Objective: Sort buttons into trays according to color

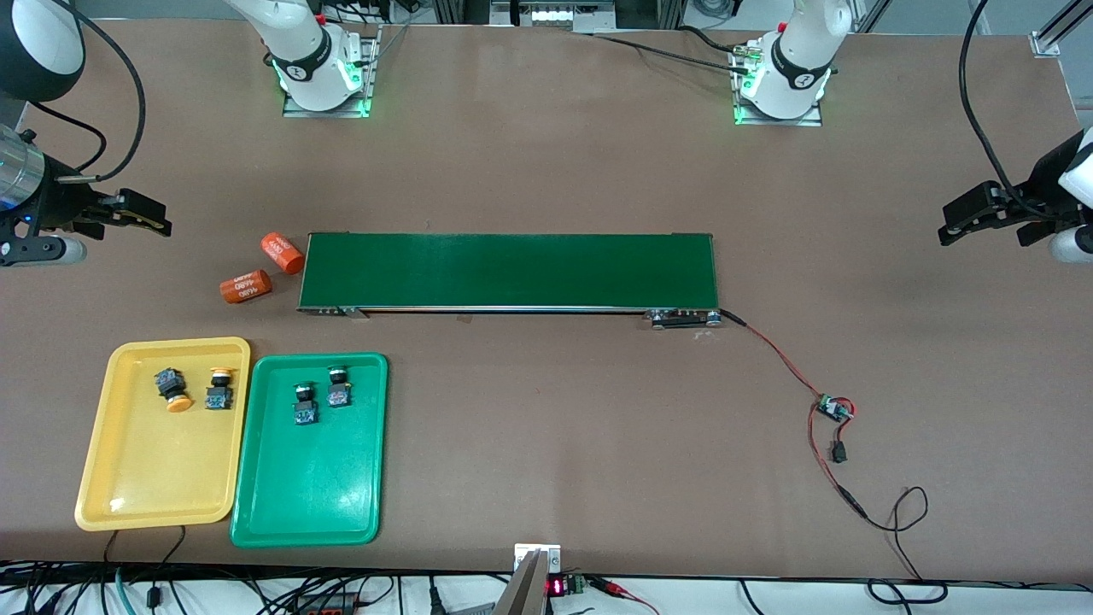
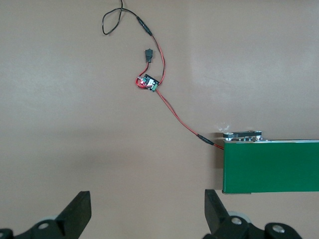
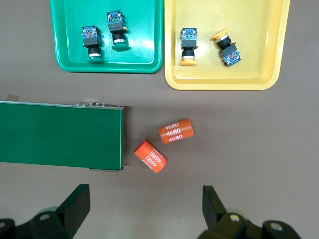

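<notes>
Two yellow-capped buttons [image 1: 173,389] [image 1: 220,389] are lying in the yellow tray [image 1: 154,487], and two green-capped buttons [image 1: 305,405] [image 1: 338,387] are sitting in the green tray [image 1: 307,504] just beside it, both trays nearer the front camera than the conveyor belt [image 1: 508,271]. Two orange cylinders [image 1: 282,253] [image 1: 245,287] are resting at the belt's end toward the right arm. The right gripper [image 3: 144,211] is hanging over bare table there, fingers spread and empty. The left gripper [image 2: 147,216] is waiting over the table's other end, fingers likewise spread wide.

"4680" on both orange cylinders [image 3: 176,131]
</notes>
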Controlling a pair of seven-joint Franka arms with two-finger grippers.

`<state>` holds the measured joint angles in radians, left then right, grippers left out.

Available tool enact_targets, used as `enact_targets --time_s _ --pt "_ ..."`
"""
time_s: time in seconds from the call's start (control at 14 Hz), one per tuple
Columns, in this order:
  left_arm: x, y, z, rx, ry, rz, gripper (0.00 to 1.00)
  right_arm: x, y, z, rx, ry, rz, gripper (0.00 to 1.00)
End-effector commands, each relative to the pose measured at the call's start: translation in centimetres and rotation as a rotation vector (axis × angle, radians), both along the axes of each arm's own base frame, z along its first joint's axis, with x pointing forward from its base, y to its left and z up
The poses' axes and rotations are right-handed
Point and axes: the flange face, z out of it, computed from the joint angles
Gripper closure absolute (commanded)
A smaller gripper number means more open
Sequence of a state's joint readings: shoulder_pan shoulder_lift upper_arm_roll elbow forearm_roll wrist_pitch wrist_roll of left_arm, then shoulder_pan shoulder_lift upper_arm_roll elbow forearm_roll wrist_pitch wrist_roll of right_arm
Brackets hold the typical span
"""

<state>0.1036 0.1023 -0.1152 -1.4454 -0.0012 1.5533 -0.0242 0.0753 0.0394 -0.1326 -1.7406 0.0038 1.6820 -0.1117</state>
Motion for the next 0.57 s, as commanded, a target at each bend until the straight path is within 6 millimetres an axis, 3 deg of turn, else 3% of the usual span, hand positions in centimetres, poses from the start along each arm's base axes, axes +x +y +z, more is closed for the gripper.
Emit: enact_targets --time_s 0.0,0.5 --pt "-0.5 0.1 0.2 0.017 -0.010 0.003 0.00 -0.2 0.6 0.8 -0.003 -0.003 -0.009 0.00" --pt "0.1 0.0 0.1 0.016 -0.060 0.001 0.00 -0.1 2.2 1.1 -0.007 -0.009 -0.023 0.00"
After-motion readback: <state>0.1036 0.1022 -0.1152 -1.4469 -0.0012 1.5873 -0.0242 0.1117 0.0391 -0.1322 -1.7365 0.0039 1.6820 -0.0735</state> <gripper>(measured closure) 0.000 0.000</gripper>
